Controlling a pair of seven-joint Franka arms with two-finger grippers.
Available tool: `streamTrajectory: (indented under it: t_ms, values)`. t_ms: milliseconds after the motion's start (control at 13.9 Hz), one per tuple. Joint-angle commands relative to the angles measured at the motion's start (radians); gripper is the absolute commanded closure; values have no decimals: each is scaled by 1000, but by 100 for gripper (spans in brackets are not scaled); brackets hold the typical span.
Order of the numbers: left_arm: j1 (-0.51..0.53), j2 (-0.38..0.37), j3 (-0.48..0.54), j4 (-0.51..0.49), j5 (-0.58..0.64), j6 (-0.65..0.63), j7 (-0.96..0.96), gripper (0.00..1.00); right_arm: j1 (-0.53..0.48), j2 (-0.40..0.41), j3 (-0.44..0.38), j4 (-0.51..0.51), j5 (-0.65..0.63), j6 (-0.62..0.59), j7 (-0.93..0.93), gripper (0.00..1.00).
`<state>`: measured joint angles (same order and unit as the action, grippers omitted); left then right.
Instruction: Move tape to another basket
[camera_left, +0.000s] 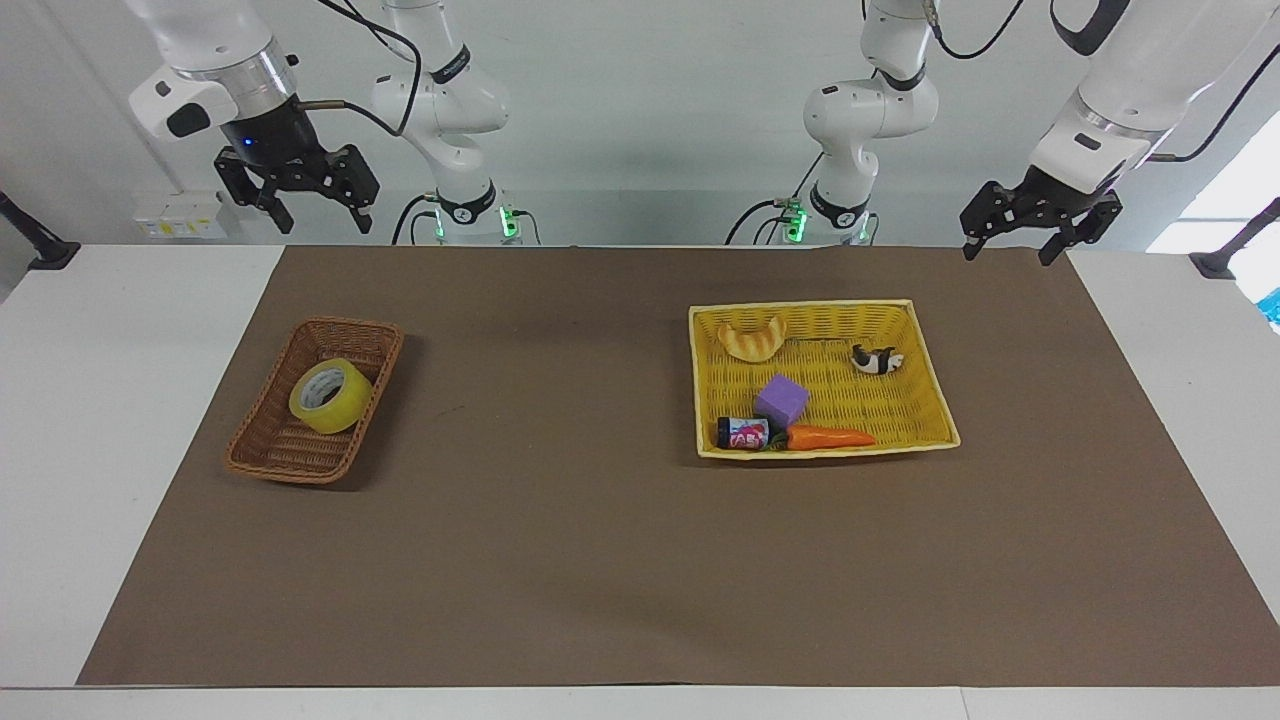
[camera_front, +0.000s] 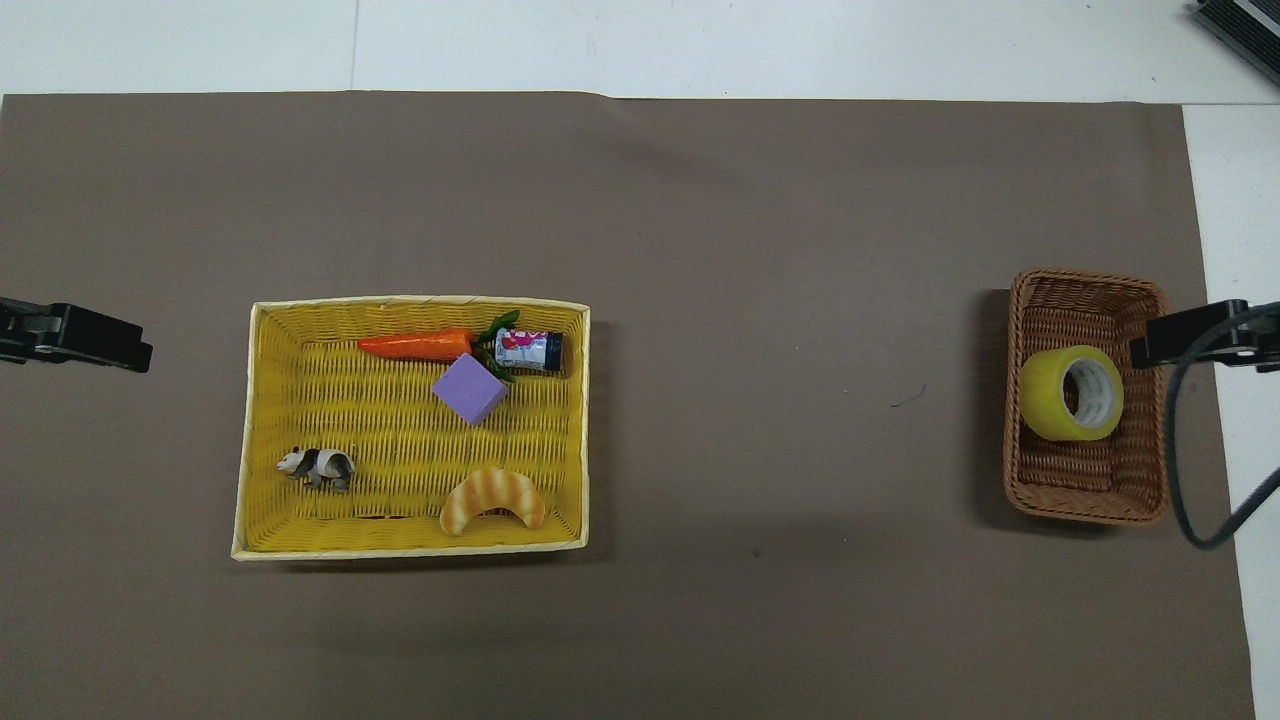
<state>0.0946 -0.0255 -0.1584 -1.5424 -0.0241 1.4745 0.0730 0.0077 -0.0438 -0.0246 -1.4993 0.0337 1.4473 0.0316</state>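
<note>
Tape (camera_left: 330, 396) lying tilted inside the brown wicker basket (camera_left: 270, 450), toward the right arm's end of the brown mat (camera_left: 600, 560).
Raised near the robots: right gripper (camera_left: 314, 208), fingers spread, holding nothing, up over the table's edge; left gripper (camera_left: 1008, 244), fingers likewise spread and empty, waiting over the mat's corner; farther out, yellow basket (camera_left: 925, 380) with croissant (camera_left: 752, 337), panda (camera_left: 877, 361), purple cube (camera_left: 781, 399), small can (camera_left: 742, 433), carrot (camera_left: 830, 437).

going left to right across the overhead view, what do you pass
left gripper → panda → carrot → purple cube → tape in the wicker basket → right gripper. The panda, carrot and purple cube lie in the yellow basket; croissant and small can are left out, since they overlap others.
</note>
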Motion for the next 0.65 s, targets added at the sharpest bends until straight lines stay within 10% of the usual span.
streamTrajectory:
  t_ms: [0, 577]
  values:
    - [4, -19, 0, -12, 6, -6, 5, 0, 0, -21, 2, -22, 15, 2, 21, 0]
    - [4, -19, -1, -12, 6, -6, 5, 0, 2, -31, 2, -39, 15, 2, 16, 0]
